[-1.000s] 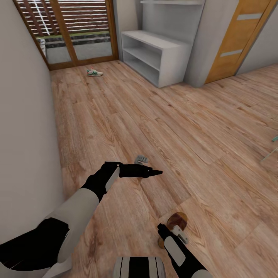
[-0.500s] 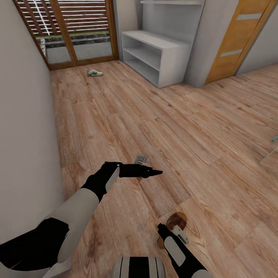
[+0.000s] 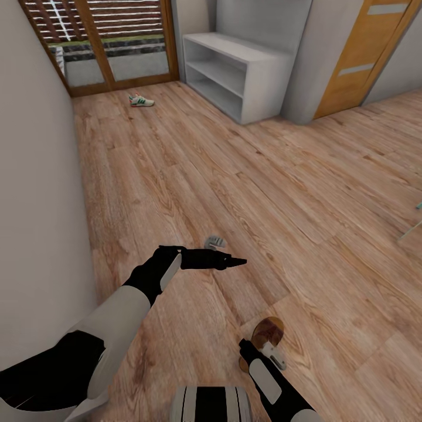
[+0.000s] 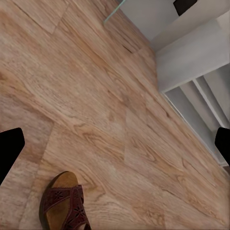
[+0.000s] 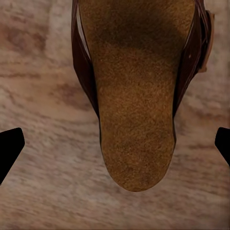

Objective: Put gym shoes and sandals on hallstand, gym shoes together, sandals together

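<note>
- Sandal (image 5: pixel 136 96): it lies flat on the corridor floor (image 3: pixel 246 176) straight under your right gripper (image 3: pixel 262 351). In the right wrist view its footbed sits centred between the two fingertips, which are spread wide and touch nothing. That lineup looks like the setup for a straight-down grasp across the sole.
- In the head view, that sandal shows just beyond the right gripper, near the robot's base and well apart from the rack.
- Your left gripper (image 3: pixel 231 261) hangs above the floor, pointing across toward the right. Its fingers are released and empty, their tips at the two edges of the left wrist view. A sandal (image 4: pixel 62 203) lies on the planks below it; I cannot tell whether that is the same one or its mate.
- One gym shoe (image 3: pixel 141 101) lies far ahead by the glass door (image 3: pixel 117 41), on the floor, near the hallstand (image 3: pixel 240 70) but not on it.
- The hallstand's bench top and the open shelf that shows beneath it look bare, so by my reading nothing is racked yet.
- My judgement: lower the right arm and close on the sandal before driving over.
</note>
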